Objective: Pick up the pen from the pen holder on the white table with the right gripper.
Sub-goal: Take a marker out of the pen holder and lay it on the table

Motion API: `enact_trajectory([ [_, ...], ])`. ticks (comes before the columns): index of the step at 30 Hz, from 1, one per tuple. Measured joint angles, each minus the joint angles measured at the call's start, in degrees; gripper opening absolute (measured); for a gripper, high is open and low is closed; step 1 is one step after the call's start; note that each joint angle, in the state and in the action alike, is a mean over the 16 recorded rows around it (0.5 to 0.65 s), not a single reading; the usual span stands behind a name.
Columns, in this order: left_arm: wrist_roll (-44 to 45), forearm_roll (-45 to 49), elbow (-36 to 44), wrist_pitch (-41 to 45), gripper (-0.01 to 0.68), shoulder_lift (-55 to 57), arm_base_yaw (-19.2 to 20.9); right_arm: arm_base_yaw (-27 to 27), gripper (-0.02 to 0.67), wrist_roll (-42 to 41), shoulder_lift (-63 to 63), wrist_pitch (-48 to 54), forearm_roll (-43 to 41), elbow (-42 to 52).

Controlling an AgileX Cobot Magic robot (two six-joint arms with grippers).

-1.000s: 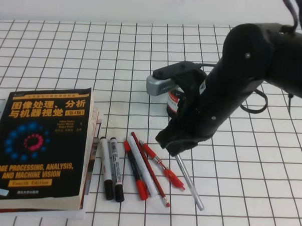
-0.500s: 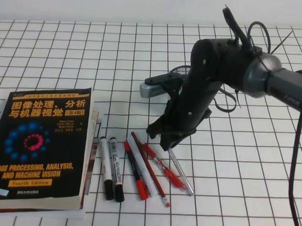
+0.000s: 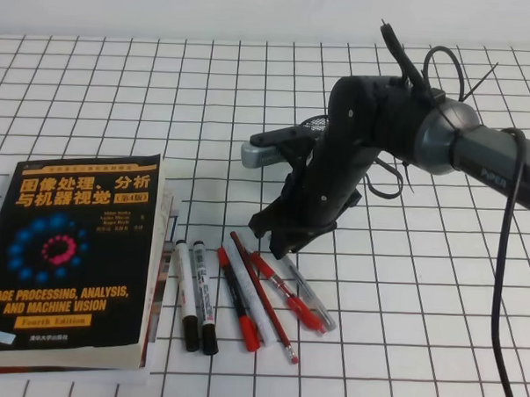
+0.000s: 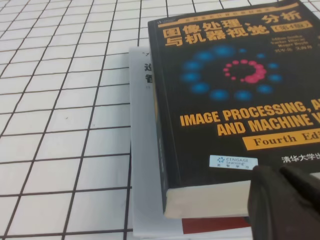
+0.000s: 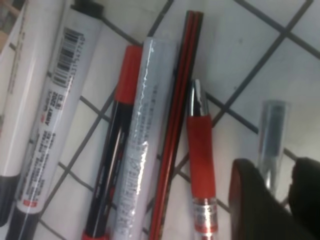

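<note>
where the right gripper point(image 3: 285, 243) hangs low over the white table point(image 3: 435, 329), its two dark fingers point(image 5: 252, 200) stand close on either side of the pen point(image 3: 309, 295), a slim silver-grey one; they seem to pinch it, though the wrist view is too blurred to show firm contact. the pen slants down and to the right from the fingers, its far end resting on or just above the grid beside a red pen point(image 3: 287, 292). just left of it lies a row of writing things: a thin red-and-black pencil point(image 3: 262, 297), a white wrapped stick point(image 3: 248, 290), another red pen point(image 3: 238, 298) and two white black-capped markers point(image 3: 195, 294). the pen holder point(image 3: 316, 125), black mesh, shows only as a rim behind the arm. at far left a black book point(image 3: 64, 258) lies on a white one. the left gripper point(image 4: 285, 202) hovers off the book's near side, a blurred dark mass; how it is set i cannot tell.
</note>
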Motion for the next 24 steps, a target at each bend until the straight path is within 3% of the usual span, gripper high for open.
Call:
enact_trajectory([
  [9,0.0,0.0,0.0,0.0,-0.004,0.0,0.0,1.06,0.225,0.08,-4.19,-1.49,-1.66,2.09],
  [15,0.0,0.0,0.0,0.0,-0.004,0.0,0.0,2.64,0.149,0.22,-14.62,-4.41,-3.93,8.79],
  [24,0.0,0.0,0.0,0.0,-0.004,0.0,0.0,4.21,0.011,3.24,-40.04,-8.67,-7.73,25.54],
])
